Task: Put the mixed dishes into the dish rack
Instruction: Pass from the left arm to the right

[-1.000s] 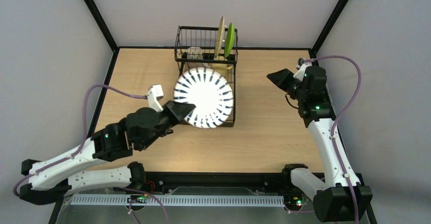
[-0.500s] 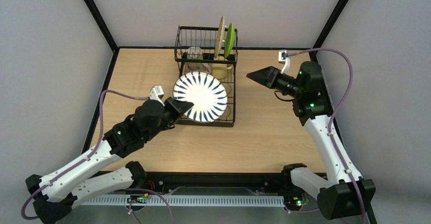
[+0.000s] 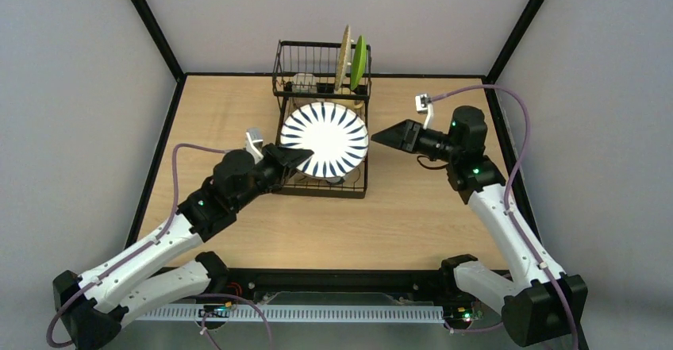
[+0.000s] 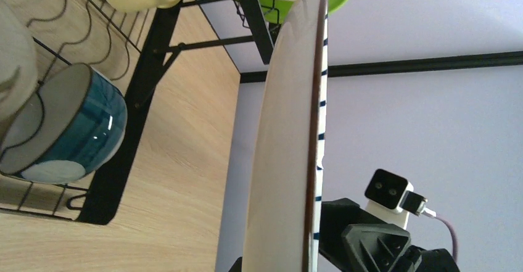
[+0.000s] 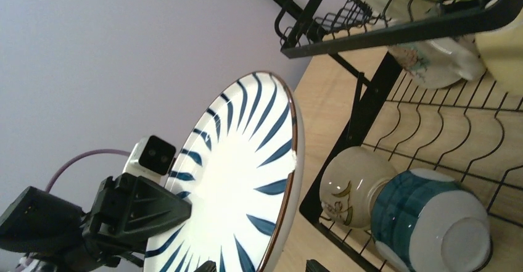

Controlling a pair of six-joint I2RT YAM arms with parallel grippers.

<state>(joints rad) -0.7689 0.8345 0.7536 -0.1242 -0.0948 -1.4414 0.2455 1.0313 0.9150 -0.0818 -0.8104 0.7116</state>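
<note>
Over the near half of the black wire dish rack (image 3: 349,194), the left hand (image 3: 301,156) grips the striped-rim plate (image 3: 324,137) by its left edge. The right hand (image 3: 382,137), jaws apart and empty, hovers just right of it.

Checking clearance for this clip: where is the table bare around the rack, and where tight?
Bare table lies left of the dish rack and in the strip between rack and near edge. Tight: the rack's right side, where the right gripper sits close to the striped plate held by the left gripper.
</note>
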